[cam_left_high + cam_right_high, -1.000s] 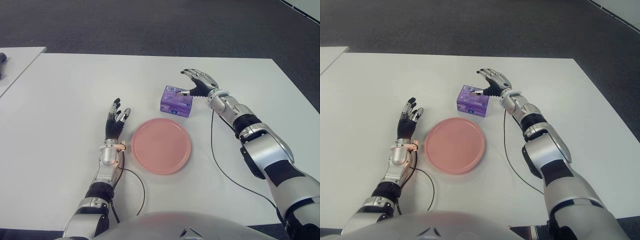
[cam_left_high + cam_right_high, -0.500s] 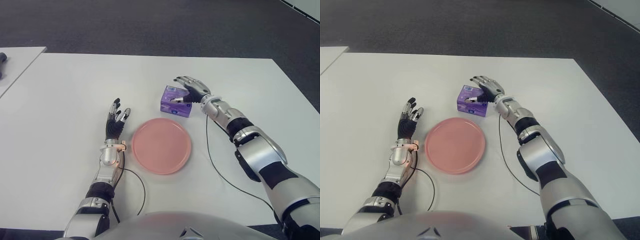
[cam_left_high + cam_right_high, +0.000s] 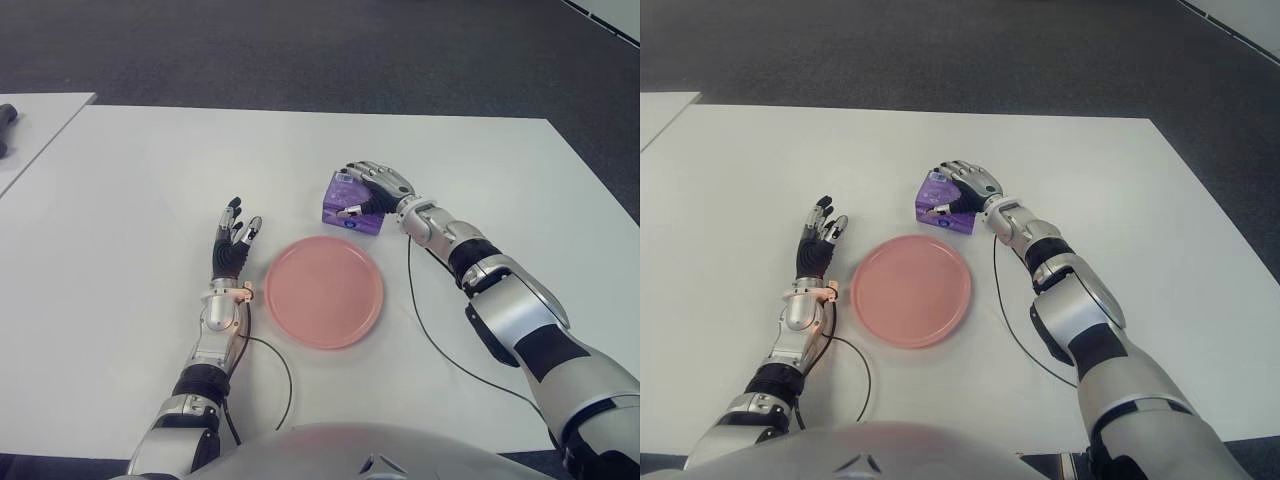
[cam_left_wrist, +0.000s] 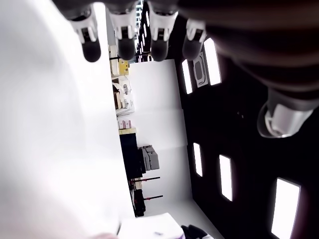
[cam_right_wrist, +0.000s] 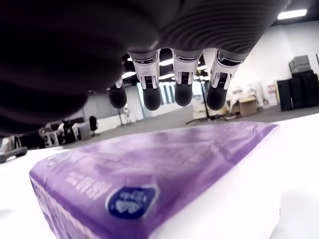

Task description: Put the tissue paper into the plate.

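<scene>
Table [image 3: 140, 170], broad, white and flat, carries a round pink plastic plate [image 3: 323, 291]; just beyond its far rim lies the purple plastic-wrapped tissue pack [image 3: 340, 203]. A slick wrapper could slip sideways under squeeze. Right hand [image 3: 374, 186] arches over the pack, fingers [image 5: 182, 82] uncurled above it, not yet clamped. Left hand [image 3: 232, 245] shows left of the plate, fingers spread and empty.

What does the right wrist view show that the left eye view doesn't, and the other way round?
Only the right wrist view shows the gap between the right robot hand's fingertips and the top of the purple tissue pack: the fingers hang over it, not closed on it.

Only the left eye view shows the pink plate, empty, on the white table, and the left robot hand open to the plate's left.

Both show the pack lying on the table under the right robot hand.
</scene>
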`<act>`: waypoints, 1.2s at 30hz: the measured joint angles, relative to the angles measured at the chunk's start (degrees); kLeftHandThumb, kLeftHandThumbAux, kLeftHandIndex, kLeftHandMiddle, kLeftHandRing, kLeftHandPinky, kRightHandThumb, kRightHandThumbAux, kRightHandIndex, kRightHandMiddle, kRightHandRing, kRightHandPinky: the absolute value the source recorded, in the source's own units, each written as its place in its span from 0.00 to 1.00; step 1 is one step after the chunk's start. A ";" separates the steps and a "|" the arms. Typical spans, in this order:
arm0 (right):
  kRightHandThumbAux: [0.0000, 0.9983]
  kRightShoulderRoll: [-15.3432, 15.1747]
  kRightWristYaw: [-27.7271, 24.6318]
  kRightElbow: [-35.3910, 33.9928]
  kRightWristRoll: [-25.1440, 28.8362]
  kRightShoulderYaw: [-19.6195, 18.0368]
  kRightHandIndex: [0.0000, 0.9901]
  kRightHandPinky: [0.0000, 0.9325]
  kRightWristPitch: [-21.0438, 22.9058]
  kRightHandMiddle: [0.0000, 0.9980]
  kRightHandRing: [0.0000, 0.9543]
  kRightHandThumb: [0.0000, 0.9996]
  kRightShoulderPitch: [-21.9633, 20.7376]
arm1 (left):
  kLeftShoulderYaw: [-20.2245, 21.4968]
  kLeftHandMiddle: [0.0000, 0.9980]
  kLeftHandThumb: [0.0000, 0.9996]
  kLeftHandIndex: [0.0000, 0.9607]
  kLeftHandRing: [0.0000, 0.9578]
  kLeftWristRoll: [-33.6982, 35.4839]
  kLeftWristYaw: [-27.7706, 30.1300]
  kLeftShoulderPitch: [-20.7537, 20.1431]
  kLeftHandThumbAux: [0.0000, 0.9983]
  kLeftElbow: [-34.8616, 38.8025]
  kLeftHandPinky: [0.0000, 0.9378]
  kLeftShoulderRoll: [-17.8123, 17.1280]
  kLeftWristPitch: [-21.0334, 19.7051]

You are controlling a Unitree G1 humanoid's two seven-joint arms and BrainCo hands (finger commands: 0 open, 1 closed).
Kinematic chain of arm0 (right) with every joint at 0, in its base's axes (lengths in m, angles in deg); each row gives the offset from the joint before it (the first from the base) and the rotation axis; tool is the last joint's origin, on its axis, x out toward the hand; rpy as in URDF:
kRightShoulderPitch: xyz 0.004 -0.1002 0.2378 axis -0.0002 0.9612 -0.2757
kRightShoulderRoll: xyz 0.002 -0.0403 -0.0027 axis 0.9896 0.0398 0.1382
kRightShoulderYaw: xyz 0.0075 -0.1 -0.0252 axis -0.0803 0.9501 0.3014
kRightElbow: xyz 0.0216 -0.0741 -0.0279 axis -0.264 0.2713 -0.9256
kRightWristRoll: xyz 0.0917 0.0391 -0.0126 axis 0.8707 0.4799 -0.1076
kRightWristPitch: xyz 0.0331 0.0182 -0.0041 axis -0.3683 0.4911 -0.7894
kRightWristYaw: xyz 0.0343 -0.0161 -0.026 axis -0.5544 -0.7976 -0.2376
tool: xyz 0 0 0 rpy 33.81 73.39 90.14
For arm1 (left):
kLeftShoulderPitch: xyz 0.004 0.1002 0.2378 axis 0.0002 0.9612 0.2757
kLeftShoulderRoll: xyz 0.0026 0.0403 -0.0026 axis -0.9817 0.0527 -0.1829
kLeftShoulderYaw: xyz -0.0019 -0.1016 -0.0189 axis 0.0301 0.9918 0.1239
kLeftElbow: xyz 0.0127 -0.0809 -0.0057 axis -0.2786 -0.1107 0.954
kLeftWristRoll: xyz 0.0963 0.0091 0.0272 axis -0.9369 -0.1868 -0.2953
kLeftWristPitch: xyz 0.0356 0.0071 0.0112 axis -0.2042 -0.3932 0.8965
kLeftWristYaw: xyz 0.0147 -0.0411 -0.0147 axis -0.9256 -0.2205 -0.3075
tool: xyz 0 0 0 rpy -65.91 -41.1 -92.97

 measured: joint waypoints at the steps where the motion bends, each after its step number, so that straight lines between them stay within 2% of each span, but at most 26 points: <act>1: 0.31 0.14 0.09 0.03 -0.09 0.19 0.00 0.00 0.00 0.00 0.00 0.18 0.07 | 0.00 0.00 0.00 0.00 0.00 0.00 0.00 -0.01 0.41 0.00 0.00 0.02 0.00; 12: 0.32 1.63 1.04 0.59 -1.27 2.32 0.00 0.00 -0.03 0.00 0.00 0.18 0.76 | -0.01 0.00 0.00 0.00 0.00 -0.56 -1.14 -0.04 0.41 0.01 0.00 0.19 0.01; 28: 0.33 2.46 3.34 1.39 -3.91 5.82 0.00 0.00 2.28 0.00 0.00 0.17 0.76 | -0.01 0.00 0.00 0.00 0.00 -0.91 -1.60 -0.06 0.40 0.00 0.00 0.48 -0.06; 36: 0.33 2.51 3.83 1.67 -4.00 6.37 0.00 0.00 2.98 0.00 0.00 0.16 0.78 | 0.00 0.00 0.00 0.00 0.00 -0.38 -1.55 -0.05 0.41 -0.03 0.00 0.49 -0.03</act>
